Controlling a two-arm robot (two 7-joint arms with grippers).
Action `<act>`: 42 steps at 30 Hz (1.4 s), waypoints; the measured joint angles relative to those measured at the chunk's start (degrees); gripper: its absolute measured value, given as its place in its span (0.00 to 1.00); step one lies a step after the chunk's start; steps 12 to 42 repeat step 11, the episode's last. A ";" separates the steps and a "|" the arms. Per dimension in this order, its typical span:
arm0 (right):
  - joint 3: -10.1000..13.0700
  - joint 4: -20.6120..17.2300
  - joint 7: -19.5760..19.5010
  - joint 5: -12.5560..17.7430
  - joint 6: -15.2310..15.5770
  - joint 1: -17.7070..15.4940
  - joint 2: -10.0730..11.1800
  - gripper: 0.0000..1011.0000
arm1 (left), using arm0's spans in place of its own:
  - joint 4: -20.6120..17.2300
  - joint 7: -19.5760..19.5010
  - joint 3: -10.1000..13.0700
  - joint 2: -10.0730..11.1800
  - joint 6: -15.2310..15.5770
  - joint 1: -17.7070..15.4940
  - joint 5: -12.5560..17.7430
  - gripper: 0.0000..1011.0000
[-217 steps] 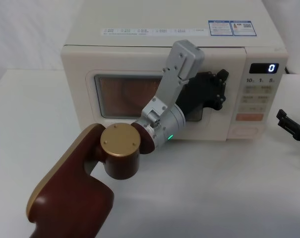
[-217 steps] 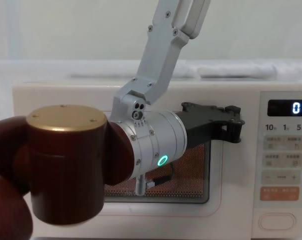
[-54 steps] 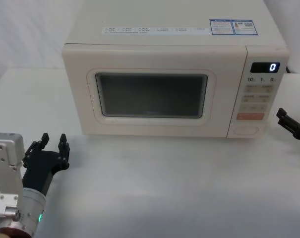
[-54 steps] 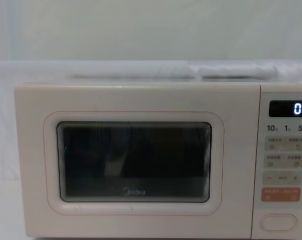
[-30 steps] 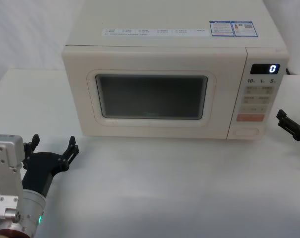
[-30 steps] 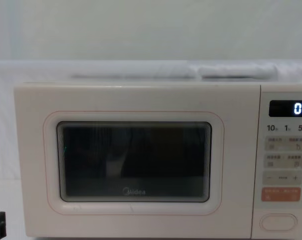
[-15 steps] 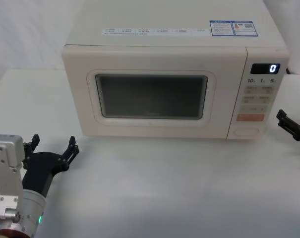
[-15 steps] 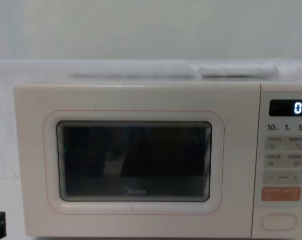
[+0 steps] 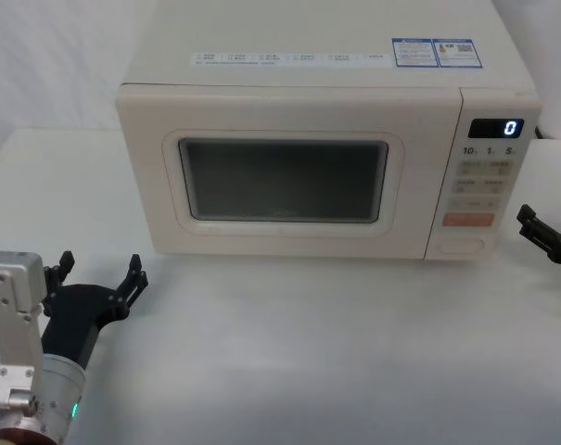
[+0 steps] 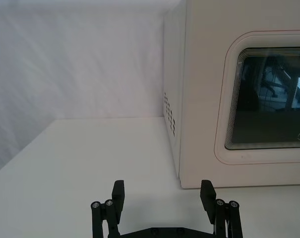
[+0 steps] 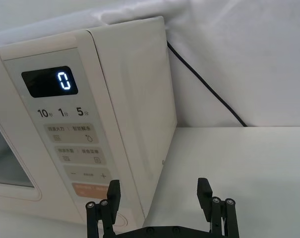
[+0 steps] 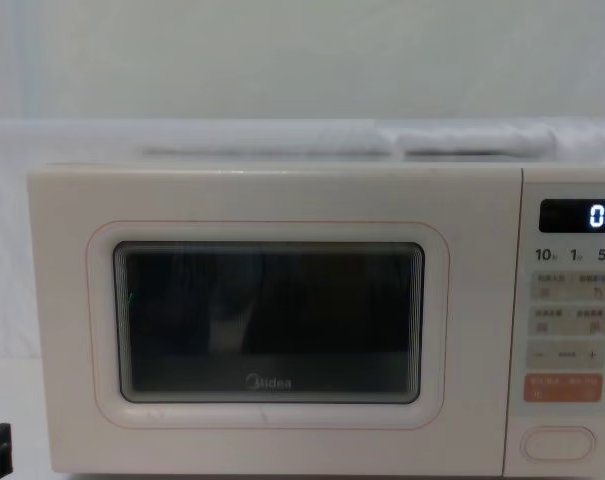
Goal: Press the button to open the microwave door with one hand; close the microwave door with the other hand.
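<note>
Door: the door (image 9: 285, 181) sits flush with the oven front, its seam against the keypad strip (image 9: 484, 181) even from top to bottom. Judged from this, the closing step looks done.

Button: the button (image 12: 558, 443) is the wide pill key at the bottom of the keypad strip, under the orange key (image 12: 562, 388). Nothing touches it.

Left claw: the left claw (image 9: 96, 276) rests low over the desk (image 9: 317, 352), near the oven's front left corner and apart from it. Its fingers (image 10: 118, 191) are spread wide and hold nothing. In the left wrist view they point towards the oven's left front edge. It seems drawn aside here so the door front is clear.

Right claw: the right claw (image 9: 546, 232) hangs just right of the oven, level with the lower keypad, apart from the casing. In the right wrist view the right claw (image 11: 159, 191) is splayed and empty, its fingers flanking the oven's lower right corner. It is on the button's side, so a sideways reach would bring it to the key if another press were wanted.

Display: the display (image 12: 576, 216) reads 0, so the oven is idle.

Cable: a black cable (image 11: 204, 84) runs from behind the oven down towards the desk, clear of both claws.

Stage: door shut, both claws released and withdrawn; the task appears complete.
</note>
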 joint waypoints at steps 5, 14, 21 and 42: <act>0.00 0.00 0.00 0.00 0.00 0.00 0.00 0.99 | 0.00 0.00 0.00 0.00 0.00 0.00 0.00 0.99; 0.00 0.00 0.00 0.00 0.00 0.00 0.00 0.99 | 0.00 0.00 0.00 0.01 0.00 0.00 0.00 0.99; 0.00 0.00 0.00 0.00 0.00 0.00 0.00 0.99 | 0.00 0.00 0.00 0.01 0.00 0.00 0.00 0.99; 0.00 0.00 0.00 0.00 0.00 0.00 0.00 0.99 | 0.00 0.00 0.00 0.01 0.00 0.00 0.00 0.99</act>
